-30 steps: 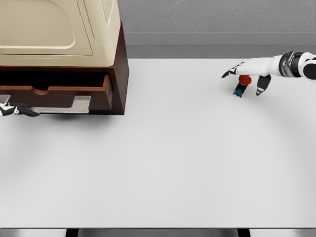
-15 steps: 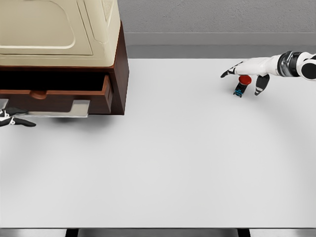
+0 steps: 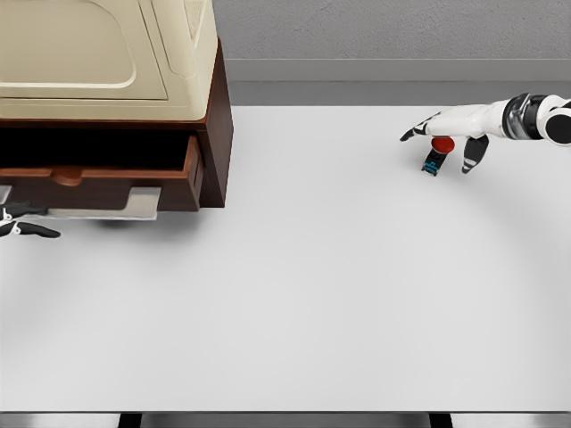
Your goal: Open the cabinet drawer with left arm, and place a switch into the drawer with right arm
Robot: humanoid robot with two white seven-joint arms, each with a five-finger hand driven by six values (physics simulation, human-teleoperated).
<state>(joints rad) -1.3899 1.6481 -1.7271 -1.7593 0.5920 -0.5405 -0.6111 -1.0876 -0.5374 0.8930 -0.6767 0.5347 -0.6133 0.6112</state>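
The right hand (image 3: pixel 443 135) hovers over the switch (image 3: pixel 434 153) at the far right of the counter (image 3: pixel 339 285), fingers spread around its red cap, not visibly closed. At the left edge the left hand (image 3: pixel 22 223) sits just below the drawer (image 3: pixel 98 174), grip unclear. The drawer stands partly open under the cabinet (image 3: pixel 107 53). Pulling the drawer open seems the step in hand; next comes a firm closure on the switch and a long carry left.

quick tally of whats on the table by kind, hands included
cabinet: 1
drawer, pulled out: 1
switch with a red button: 1
robot hands: 2, left hand and right hand
total: 5
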